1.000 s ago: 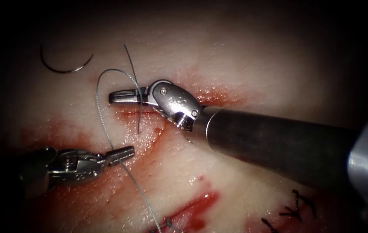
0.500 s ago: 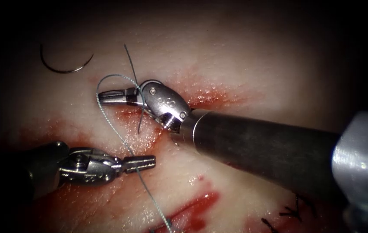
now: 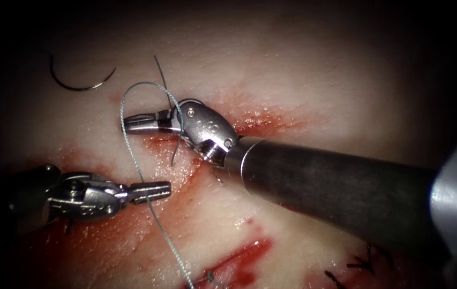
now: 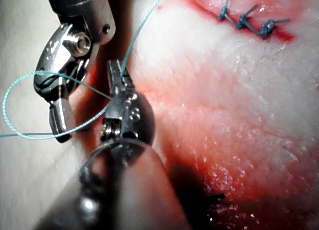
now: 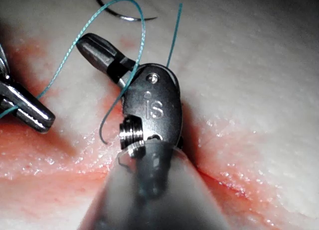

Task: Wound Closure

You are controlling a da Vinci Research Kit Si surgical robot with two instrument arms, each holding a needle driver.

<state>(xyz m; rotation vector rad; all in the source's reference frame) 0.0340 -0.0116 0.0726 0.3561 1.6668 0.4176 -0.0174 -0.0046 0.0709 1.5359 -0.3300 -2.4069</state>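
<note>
Needle (image 3: 81,80) lies free on the tissue (image 3: 303,80), far left. Left tool (image 3: 153,188) jaws clamp the thread (image 3: 126,139); right tool (image 3: 140,121) jaws hold nothing, the thread only looped over the tool.

My two tools, left (image 3: 153,189) and right (image 3: 142,121), are glossy polished metal. The thread (image 3: 132,155) looks twisted and matt. The tissue (image 3: 303,75) glistens, wet and grainy.

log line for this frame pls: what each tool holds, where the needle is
left tool: fingers shut on thread | right tool: thread looped over it, holds nothing | needle: lying free on tissue, upper left
</note>
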